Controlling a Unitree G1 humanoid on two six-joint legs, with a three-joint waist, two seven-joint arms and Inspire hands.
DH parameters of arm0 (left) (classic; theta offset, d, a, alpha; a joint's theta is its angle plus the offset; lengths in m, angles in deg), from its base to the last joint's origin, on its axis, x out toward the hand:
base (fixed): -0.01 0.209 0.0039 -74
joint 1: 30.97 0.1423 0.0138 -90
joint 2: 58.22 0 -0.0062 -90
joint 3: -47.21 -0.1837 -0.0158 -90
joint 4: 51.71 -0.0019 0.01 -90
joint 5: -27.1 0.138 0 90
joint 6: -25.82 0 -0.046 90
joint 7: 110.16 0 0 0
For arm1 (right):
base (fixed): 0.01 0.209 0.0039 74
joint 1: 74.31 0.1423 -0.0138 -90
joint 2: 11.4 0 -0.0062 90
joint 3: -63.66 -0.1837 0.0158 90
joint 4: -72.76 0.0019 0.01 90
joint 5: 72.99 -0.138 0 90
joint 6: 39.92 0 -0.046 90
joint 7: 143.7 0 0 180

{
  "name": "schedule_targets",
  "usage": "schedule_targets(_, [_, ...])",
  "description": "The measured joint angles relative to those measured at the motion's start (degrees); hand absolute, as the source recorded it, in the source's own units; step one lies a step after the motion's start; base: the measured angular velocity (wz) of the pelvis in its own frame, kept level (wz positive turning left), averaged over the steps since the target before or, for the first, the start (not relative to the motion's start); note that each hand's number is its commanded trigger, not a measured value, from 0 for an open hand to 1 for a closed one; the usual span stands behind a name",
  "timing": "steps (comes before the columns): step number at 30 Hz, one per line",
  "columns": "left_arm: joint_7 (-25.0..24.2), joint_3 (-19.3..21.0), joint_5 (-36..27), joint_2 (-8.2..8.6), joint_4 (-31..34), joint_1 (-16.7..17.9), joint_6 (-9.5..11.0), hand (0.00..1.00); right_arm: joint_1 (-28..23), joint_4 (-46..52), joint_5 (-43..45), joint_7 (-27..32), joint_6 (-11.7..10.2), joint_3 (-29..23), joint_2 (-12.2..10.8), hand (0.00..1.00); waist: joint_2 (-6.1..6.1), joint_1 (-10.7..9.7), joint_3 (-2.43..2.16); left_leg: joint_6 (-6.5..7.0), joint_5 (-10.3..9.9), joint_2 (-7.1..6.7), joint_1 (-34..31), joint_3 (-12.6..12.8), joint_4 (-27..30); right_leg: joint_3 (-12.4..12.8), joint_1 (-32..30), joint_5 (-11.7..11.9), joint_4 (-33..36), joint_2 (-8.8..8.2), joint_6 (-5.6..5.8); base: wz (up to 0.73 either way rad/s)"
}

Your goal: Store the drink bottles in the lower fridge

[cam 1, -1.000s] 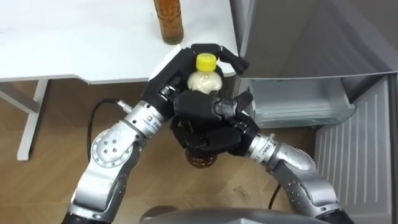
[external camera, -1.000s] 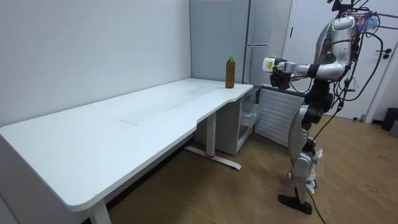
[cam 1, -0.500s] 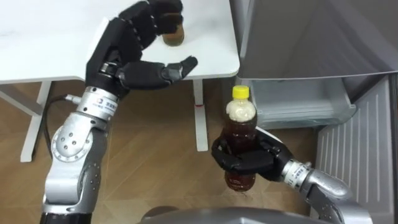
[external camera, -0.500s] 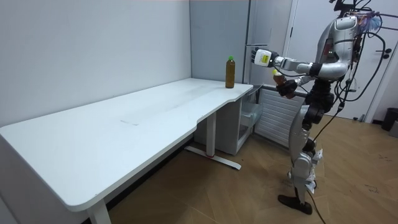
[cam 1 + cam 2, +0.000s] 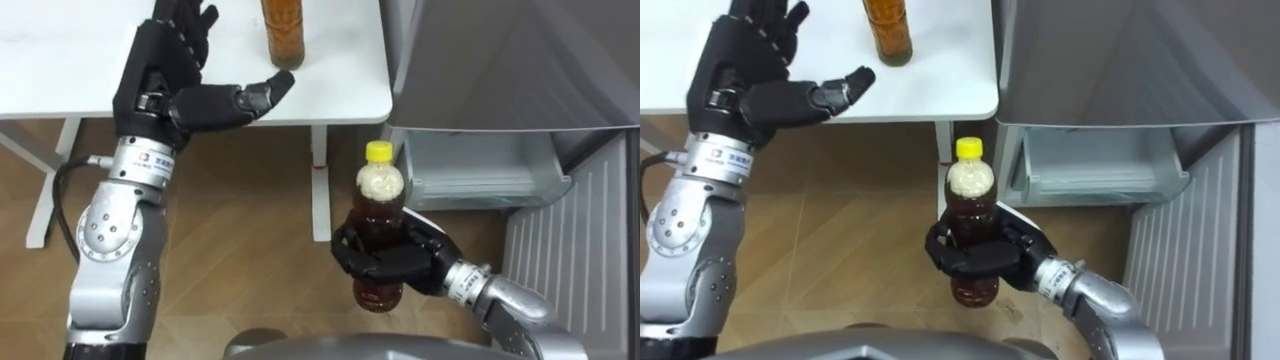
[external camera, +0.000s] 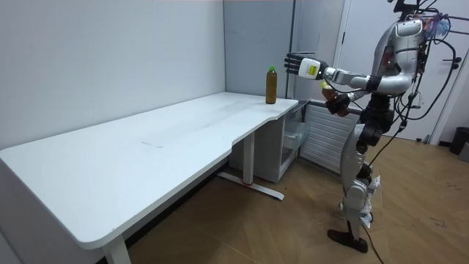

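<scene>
Here, the right hand [image 5: 388, 265] clamps a yellow-capped tea bottle [image 5: 379, 205] upright near the open lower fridge [image 5: 480, 170]. The left hand [image 5: 160, 85], fingers spread, hovers near a second bottle [image 5: 283, 30] on the table [image 5: 60, 60] and could topple it.

Likely office or lab room: long white desk [image 6: 146, 147], bare grey wall [image 6: 110, 59], wood floor [image 6: 242, 227], open fridge [image 5: 480, 175].
</scene>
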Motion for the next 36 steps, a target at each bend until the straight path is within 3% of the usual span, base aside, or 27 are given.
schedule_targets(3, [1.51,2.55,0.23,-0.20,0.00,0.06,0.05,0.00,-0.26,-0.55,-0.02,-0.25,0.02,-1.13,0.67,1.00,0.34,0.66,0.20,0.00,0.00,0.01,-0.01,-0.02,-0.07,-0.15,0.07,0.00,-0.03,0.00,0.00,0.01])
schedule_targets(7, [5.64,6.05,0.40,-0.38,0.00,0.40,0.72,0.00,-1.58,-0.53,0.30,-0.60,0.02,-3.07,1.45,1.00,0.83,1.35,-0.01,0.00,0.00,-0.02,-0.02,-0.47,-0.27,-0.59,0.10,0.00,-0.13,0.00,0.00,0.04])
schedule_targets(9, [8.87,9.14,-0.11,-0.37,0.00,0.49,1.34,0.00,-3.95,-0.49,0.35,-0.52,0.02,-5.24,1.53,1.00,1.20,2.82,-0.25,0.00,0.00,-0.02,0.32,-0.36,-0.59,-0.54,0.47,0.00,-0.65,0.05,0.00,-0.02])
schedule_targets(11, [11.65,12.80,-0.53,-0.41,-0.07,0.63,1.86,0.00,-5.18,-0.50,0.34,-0.02,0.03,-6.24,1.63,1.00,1.53,3.89,-0.19,-0.01,0.01,0.02,0.97,-0.13,-0.86,-0.09,0.91,0.00,-0.86,0.14,0.00,-0.08])
schedule_targets(15, [17.87,18.77,-1.62,-0.44,-4.46,3.38,3.60,0.00,-6.46,-0.54,0.51,1.92,1.28,-7.32,1.41,1.00,2.25,4.96,-0.70,-0.01,0.00,0.00,2.48,0.22,-1.51,0.12,2.06,-0.08,-1.09,0.10,0.12,-0.05])
schedule_targets(17, [19.68,19.87,-2.78,-0.43,-6.63,5.30,3.52,0.00,-6.78,-0.53,0.59,2.69,1.95,-7.59,1.37,1.00,2.11,5.34,-0.65,-0.01,0.00,-0.02,2.48,0.14,-1.56,-0.14,2.11,-0.10,-1.35,0.09,0.13,0.07])
schedule_targets(21, [24.58,20.17,-6.88,-0.43,-16.89,7.14,3.51,0.00,-6.75,-0.53,0.17,5.44,4.22,-7.76,1.21,1.00,1.70,6.36,-0.97,-0.01,0.00,-0.16,2.99,-0.32,-1.69,-0.56,2.91,-0.11,-2.03,0.02,0.14,0.07])
schedule_targets(23, [26.18,19.96,-8.19,-0.42,-21.24,8.61,2.83,0.00,-6.79,-0.53,-0.30,6.85,4.79,-7.75,1.10,1.00,1.61,6.23,-0.90,-0.01,0.00,-0.18,3.20,-0.33,-1.87,-0.65,3.36,-0.12,-2.23,0.03,0.15,0.02])
schedule_targets(26, [27.64,19.62,-9.29,-0.40,-28.56,9.30,2.11,0.00,-6.67,-0.54,-0.38,9.72,5.54,-7.90,0.77,1.00,0.91,6.56,-1.18,-0.01,0.00,-0.18,3.05,-0.58,-1.89,-1.09,3.55,-0.11,-2.54,0.05,0.14,0.07])
schedule_targets(30, [30.19,15.10,-9.29,-0.32,-38.44,10.38,1.84,0.00,-6.49,-1.49,-4.92,13.91,5.70,-7.77,-0.29,1.00,0.75,6.11,-1.00,-0.01,0.00,-0.23,3.55,-0.59,-2.12,-1.15,4.38,-0.11,-2.67,0.02,0.13,0.00])
schedule_targets(36, [30.27,10.45,-10.40,0.52,-48.55,10.57,0.97,0.00,-3.60,-6.49,-7.30,18.27,5.71,-7.92,-0.65,1.00,0.54,4.68,-0.78,0.03,-0.11,-0.25,2.63,-0.83,-1.97,-1.28,3.46,-0.13,-2.84,0.02,0.18,0.01])
